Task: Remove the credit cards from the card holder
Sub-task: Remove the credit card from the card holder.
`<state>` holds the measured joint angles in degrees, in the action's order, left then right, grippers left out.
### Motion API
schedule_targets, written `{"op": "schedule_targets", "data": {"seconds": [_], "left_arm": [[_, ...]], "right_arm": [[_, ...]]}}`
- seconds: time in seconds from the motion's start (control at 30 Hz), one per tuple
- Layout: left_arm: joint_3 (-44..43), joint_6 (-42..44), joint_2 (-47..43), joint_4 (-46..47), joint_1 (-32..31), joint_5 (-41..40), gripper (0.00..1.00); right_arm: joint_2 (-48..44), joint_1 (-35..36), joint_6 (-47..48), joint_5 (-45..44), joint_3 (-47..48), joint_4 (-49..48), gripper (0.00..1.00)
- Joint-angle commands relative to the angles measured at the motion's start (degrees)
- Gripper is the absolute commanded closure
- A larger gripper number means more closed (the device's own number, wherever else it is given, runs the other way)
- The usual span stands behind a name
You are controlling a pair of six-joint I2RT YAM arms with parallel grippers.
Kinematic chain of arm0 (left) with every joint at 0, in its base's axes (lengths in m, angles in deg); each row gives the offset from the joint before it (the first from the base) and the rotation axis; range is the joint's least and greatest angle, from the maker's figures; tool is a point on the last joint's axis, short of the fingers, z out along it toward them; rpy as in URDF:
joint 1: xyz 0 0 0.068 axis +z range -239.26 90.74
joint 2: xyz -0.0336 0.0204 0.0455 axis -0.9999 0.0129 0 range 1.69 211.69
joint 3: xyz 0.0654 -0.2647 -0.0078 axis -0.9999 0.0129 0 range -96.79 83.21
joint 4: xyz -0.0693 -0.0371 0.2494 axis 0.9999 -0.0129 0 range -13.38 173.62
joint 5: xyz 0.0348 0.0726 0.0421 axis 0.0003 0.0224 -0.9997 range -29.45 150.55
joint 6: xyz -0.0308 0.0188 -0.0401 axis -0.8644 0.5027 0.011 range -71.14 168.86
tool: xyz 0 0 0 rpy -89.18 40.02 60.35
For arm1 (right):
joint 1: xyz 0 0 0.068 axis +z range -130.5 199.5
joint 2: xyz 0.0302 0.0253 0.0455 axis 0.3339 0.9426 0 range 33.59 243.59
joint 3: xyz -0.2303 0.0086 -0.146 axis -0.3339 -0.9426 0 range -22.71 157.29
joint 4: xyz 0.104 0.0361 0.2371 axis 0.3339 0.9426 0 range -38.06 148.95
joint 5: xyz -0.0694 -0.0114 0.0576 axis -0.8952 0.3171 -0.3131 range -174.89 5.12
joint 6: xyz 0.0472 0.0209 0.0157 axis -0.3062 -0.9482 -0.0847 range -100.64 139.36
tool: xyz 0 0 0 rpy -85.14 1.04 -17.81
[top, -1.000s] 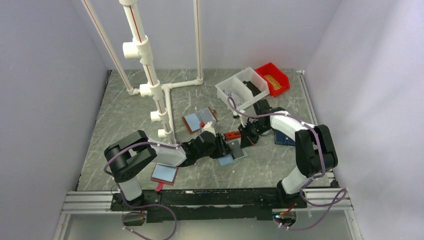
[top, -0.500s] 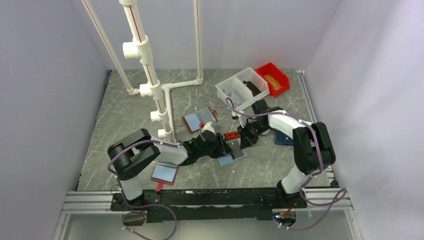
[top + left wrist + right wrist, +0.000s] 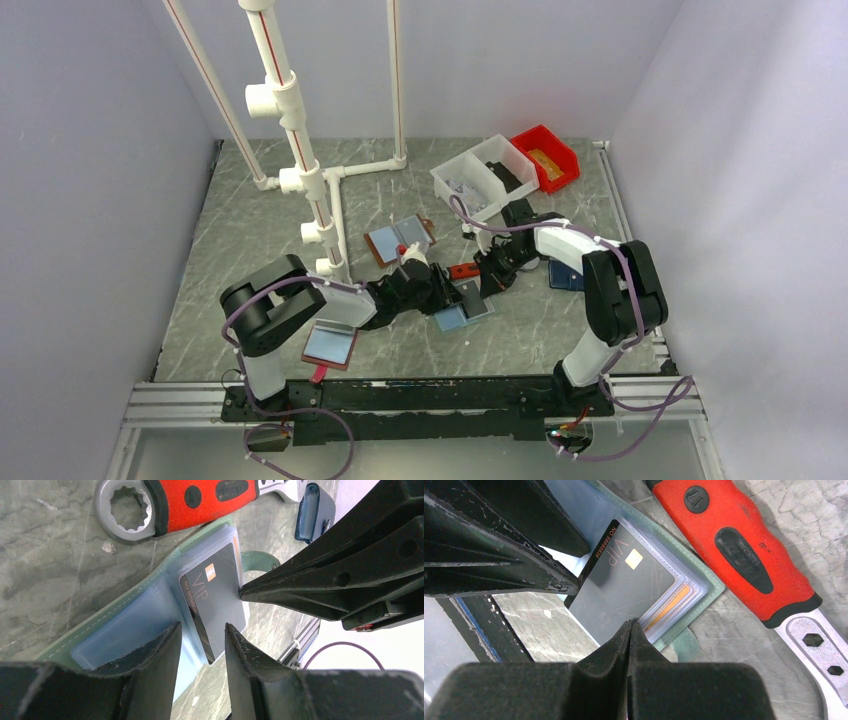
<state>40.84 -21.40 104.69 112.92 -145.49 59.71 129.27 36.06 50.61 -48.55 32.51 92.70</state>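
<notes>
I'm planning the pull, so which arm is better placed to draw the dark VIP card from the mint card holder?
Left, probably. The left gripper has open jaws astride the edge of the dark VIP card sticking out of the card holder; the right gripper is shut, its tip touching that card.

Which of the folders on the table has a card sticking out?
The green-edged card holder beside the red wrench: a dark VIP card pokes from its pocket. The brown-edged folder and the maroon-edged folder lie apart, no card showing.
</notes>
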Motion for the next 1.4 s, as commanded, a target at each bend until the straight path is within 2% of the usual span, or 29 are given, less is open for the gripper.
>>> {"op": "schedule_targets", "data": {"seconds": [0.0, 0.43, 0.63, 1.03, 1.37], "left_arm": [[-0.5, -1.7, 0.9, -1.2, 0.2, -0.1, 0.58], [0.6, -3.6, 1.7, 0.1, 0.5, -0.2, 0.63], [1.3, -4.1, 2.0, 1.3, 0.7, 0.0, 0.72], [2.4, -4.4, 2.6, 4.6, 1.0, 0.3, 0.78], [3.1, -3.3, 3.2, 9.1, 1.3, 3.3, 0.77]], "right_arm": [[1.0, 0.7, -0.1, -1.0, 1.6, 0.4, 0.99], [3.8, 2.9, 1.0, 0.4, 2.3, 2.3, 0.99], [4.8, 3.7, 1.6, 1.2, 2.7, 3.2, 0.99], [6.4, 4.7, 1.8, 1.5, 3.2, 4.1, 1.0], [7.5, 5.1, 1.5, 0.9, 3.3, 4.1, 1.0]]}}
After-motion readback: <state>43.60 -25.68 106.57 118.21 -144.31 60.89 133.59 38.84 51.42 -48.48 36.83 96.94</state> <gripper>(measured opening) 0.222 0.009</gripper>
